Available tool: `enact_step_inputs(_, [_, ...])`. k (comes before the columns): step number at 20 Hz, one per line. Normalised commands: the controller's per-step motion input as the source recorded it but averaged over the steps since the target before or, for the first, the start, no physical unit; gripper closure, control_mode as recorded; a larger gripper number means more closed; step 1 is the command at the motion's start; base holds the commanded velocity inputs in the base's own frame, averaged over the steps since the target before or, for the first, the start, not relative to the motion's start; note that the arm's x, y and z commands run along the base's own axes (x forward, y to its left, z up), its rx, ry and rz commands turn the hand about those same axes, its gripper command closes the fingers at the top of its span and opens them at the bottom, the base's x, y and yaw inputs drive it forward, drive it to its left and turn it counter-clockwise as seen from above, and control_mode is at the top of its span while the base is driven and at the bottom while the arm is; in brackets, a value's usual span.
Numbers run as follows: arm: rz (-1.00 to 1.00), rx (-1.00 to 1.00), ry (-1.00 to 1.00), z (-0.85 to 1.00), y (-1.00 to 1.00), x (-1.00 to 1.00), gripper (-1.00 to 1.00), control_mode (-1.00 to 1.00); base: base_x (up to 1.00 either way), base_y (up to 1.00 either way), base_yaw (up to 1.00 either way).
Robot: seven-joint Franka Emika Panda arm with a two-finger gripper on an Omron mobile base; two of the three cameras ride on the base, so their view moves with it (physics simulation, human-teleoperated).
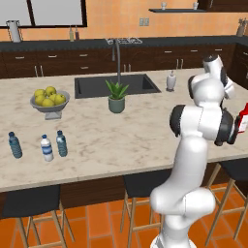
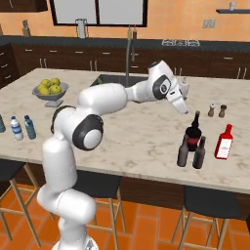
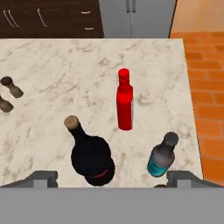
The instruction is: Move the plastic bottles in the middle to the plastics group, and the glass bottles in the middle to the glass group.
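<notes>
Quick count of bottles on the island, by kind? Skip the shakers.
Small water bottles: 3
Dark bottles: 3
Red bottle: 1
Total: 7

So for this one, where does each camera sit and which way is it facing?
Left base view: behind the arm to its left, facing the counter, sink and three water bottles; arm at right.
Right base view: behind to its right, same counter; arm reaches from lower left, pincer above the black bottle.
Hand view: looks down past the open pincer's tips at that black bottle and the red bottle.
Both base views share the lemon bowl.
</notes>
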Motion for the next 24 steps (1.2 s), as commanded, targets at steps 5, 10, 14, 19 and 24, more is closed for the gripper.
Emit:
enact_step_inputs(5, [0.26,0.0,-0.01,0.0,0.44,-1.0,-1.0,-1.0,0.0,0.0,0.0])
enact_step_inputs(10, [0.37,-0.01,0.0,0.0,0.47,-1.0,-1.0,-1.0,0.0,0.0,0.0])
enact_step_inputs(14, [0.38,0.0,0.0,0.0,0.56,-0.98,-1.0,-1.0,0.0,0.0,0.0])
enact_step_inputs(19, [0.35,0.0,0.0,0.0,0.81,-0.93,-1.0,-1.0,0.0,0.0,0.0])
enact_step_inputs(24, [0.37,-0.01,0.01,0.0,0.9,-0.74,-1.0,-1.0,0.0,0.0,0.0])
